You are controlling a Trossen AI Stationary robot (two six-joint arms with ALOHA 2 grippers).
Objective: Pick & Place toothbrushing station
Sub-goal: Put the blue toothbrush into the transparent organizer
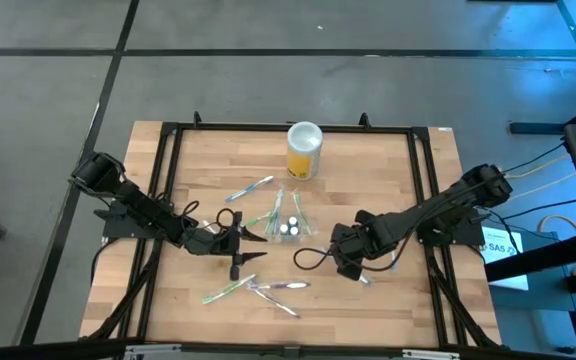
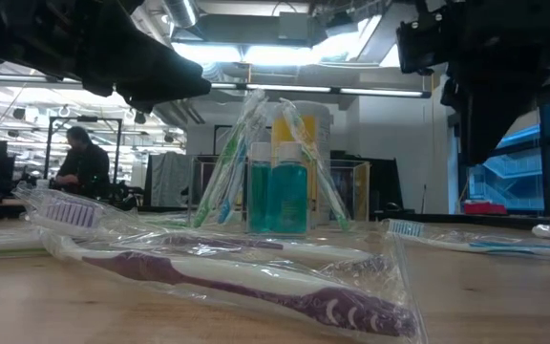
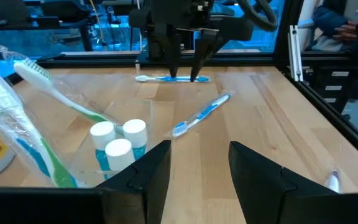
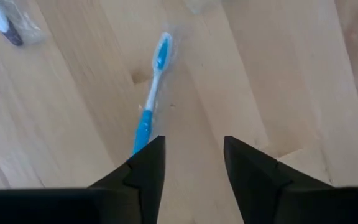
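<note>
The toothbrushing station [image 1: 288, 222] is a clear container at the table's middle. It stands on its base and holds white-capped teal bottles [image 3: 118, 138] and upright toothbrushes [image 2: 220, 167]. My left gripper [image 3: 199, 146] is open, level, just left of and nearer than the station, touching nothing. My right gripper [image 4: 193, 140] is open and points down over a wrapped blue toothbrush [image 4: 151, 93] lying flat right of the station. The right wrist view shows one of its fingers [image 3: 173, 65] over that brush [image 3: 166, 78]. My right gripper comes down from above with its fingers across the blue toothbrush. The handle [image 4: 140, 135] runs under one fingertip. I cannot tell whether the fingertips touch it.
A yellow canister with a white lid [image 1: 304, 150] stands at the far middle. Loose wrapped toothbrushes lie near the front edge [image 1: 258, 288], one purple [image 2: 256, 282], and another blue one [image 3: 201, 115] lies between the arms. Black frame rails [image 1: 168, 200] border the table. A person [image 2: 79, 162] is far behind.
</note>
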